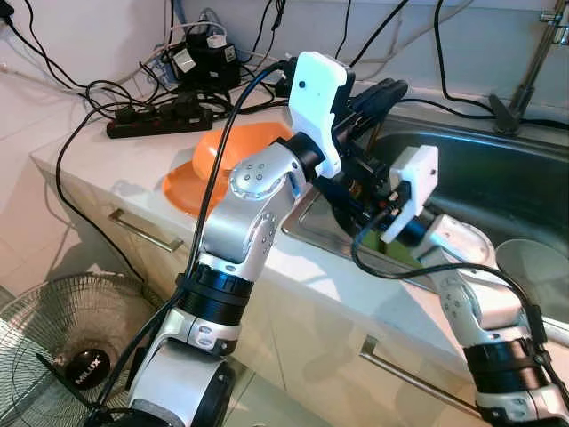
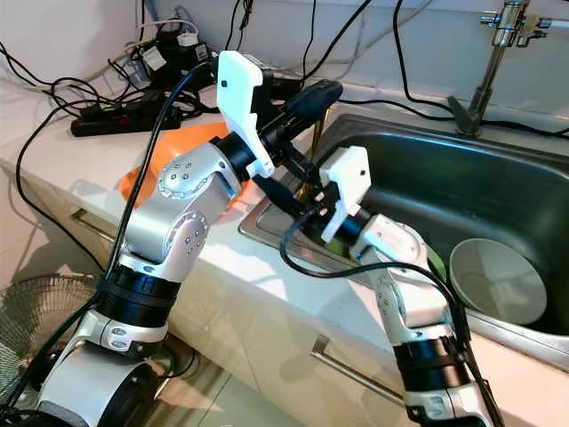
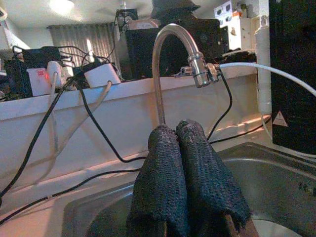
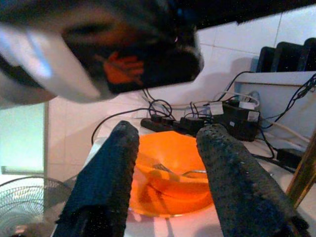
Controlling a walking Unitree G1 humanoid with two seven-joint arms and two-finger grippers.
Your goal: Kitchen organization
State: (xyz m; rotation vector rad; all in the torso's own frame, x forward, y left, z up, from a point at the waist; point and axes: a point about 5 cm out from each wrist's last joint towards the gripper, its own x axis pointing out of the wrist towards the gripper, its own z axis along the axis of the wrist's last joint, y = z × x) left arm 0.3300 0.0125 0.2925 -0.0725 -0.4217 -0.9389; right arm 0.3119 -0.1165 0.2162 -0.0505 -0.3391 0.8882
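An orange bowl [image 1: 238,149] rests on an orange plate [image 1: 182,191] on the white counter, left of the sink [image 2: 462,191]. In the right wrist view the orange bowl [image 4: 170,190] holds a metal utensil [image 4: 174,172]. My left gripper [image 1: 387,89] is raised above the sink's left rim, fingers shut with nothing between them, pointing at the faucet [image 3: 170,44]. My right gripper [image 4: 168,131] is open under the left forearm at the sink's near-left corner, aimed at the bowl from a short distance. A white bowl [image 2: 496,280] lies in the sink basin.
A black power strip [image 1: 160,120] and tangled cables lie at the back of the counter beside chargers. A floor fan [image 1: 71,347] stands low on the left. Drawer handles [image 1: 147,231] run along the cabinet front. Something green [image 2: 436,261] lies in the sink behind my right arm.
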